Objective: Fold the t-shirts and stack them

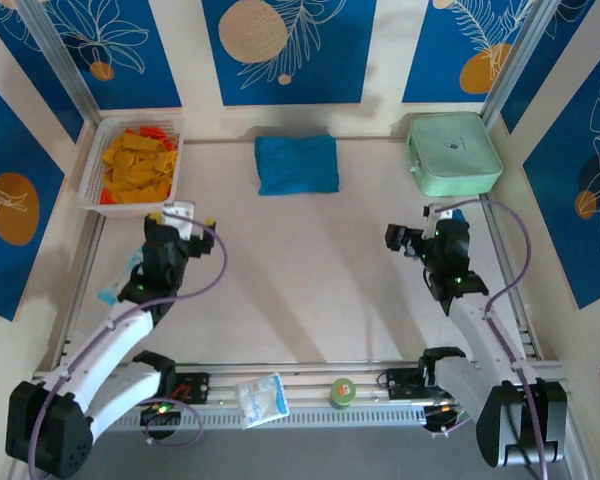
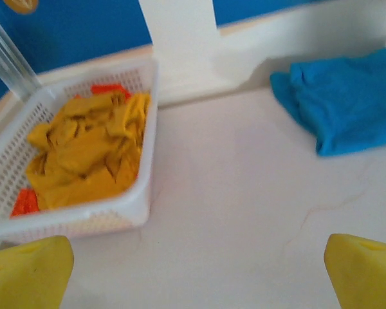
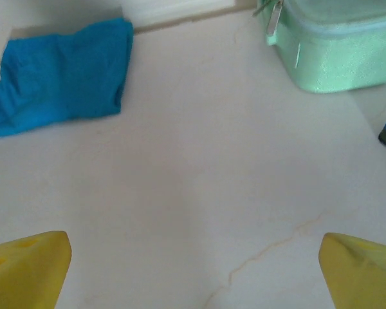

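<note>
Blue-patterned walls ring the pale counter (image 1: 310, 290) in the top view, where one folded teal t-shirt (image 1: 297, 164) lies at 12 o'clock, a white basket (image 1: 92, 170) at 10 and a mint-green case (image 1: 453, 153) at 2, while the left gripper (image 1: 192, 218) and right gripper (image 1: 412, 225) hang wide open, holding nothing. From the left wrist, the basket sits at 9 o'clock, the t-shirt at 2. From the right wrist, the t-shirt lies at 10 o'clock, the case at 1.

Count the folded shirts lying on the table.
1: the blue shirt, at the far middle, between the basket and the green case. The heaped yellow and orange cloth in the basket may be more shirts; I cannot count them.
</note>
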Robot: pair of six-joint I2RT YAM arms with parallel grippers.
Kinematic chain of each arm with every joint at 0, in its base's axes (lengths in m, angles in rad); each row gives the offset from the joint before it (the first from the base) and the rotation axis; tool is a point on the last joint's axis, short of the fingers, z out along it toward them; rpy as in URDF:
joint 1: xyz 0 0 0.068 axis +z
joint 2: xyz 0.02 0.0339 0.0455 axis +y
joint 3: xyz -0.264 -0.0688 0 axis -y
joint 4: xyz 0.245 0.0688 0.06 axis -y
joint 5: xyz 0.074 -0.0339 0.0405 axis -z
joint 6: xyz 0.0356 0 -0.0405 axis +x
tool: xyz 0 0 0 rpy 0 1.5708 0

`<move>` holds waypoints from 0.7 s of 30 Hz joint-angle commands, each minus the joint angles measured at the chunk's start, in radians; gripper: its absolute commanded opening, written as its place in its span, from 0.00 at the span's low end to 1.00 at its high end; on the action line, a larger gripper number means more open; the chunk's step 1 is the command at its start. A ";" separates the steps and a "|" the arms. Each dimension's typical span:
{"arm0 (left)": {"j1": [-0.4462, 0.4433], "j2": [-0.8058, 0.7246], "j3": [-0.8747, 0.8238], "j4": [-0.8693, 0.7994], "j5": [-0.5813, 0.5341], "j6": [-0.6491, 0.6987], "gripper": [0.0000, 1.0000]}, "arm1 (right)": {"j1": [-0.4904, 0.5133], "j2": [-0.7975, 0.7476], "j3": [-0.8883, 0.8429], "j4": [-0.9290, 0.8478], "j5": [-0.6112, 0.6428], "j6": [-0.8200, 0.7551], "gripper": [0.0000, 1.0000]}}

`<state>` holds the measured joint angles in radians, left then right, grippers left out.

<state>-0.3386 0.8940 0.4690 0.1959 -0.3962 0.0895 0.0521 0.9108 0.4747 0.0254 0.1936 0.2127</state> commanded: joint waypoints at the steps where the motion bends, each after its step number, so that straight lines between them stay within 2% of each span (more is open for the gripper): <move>1: 0.001 -0.004 -0.145 0.290 -0.046 0.047 0.99 | -0.001 0.007 -0.120 0.326 -0.046 -0.121 0.99; 5: 0.016 0.137 -0.263 0.537 -0.053 0.049 0.99 | -0.001 0.110 -0.217 0.530 -0.085 -0.154 0.99; 10: 0.037 0.422 -0.273 0.844 -0.028 0.082 0.99 | 0.007 0.262 -0.225 0.690 -0.085 -0.180 0.99; 13: 0.067 0.504 -0.225 0.865 0.020 0.082 0.99 | 0.002 0.352 -0.236 0.853 -0.076 -0.186 0.99; 16: 0.105 0.643 -0.214 1.003 0.059 0.084 0.99 | -0.014 0.454 -0.222 0.951 -0.124 -0.165 0.99; 17: 0.122 0.644 -0.224 1.005 0.057 0.054 0.99 | -0.014 0.503 -0.218 0.984 -0.138 -0.172 0.99; 19: 0.192 0.635 -0.210 0.926 0.199 -0.003 0.99 | -0.012 0.611 -0.207 1.069 -0.156 -0.177 0.99; 20: 0.215 0.684 -0.186 0.957 0.254 -0.004 0.99 | -0.006 0.637 -0.186 1.072 -0.139 -0.178 0.99; 21: 0.222 0.697 -0.157 0.909 0.263 -0.007 0.99 | -0.012 0.608 -0.144 0.953 -0.128 -0.173 0.99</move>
<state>-0.1570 1.5490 0.2520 1.0641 -0.2714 0.1287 0.0433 1.5105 0.2718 0.9318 0.0784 0.0517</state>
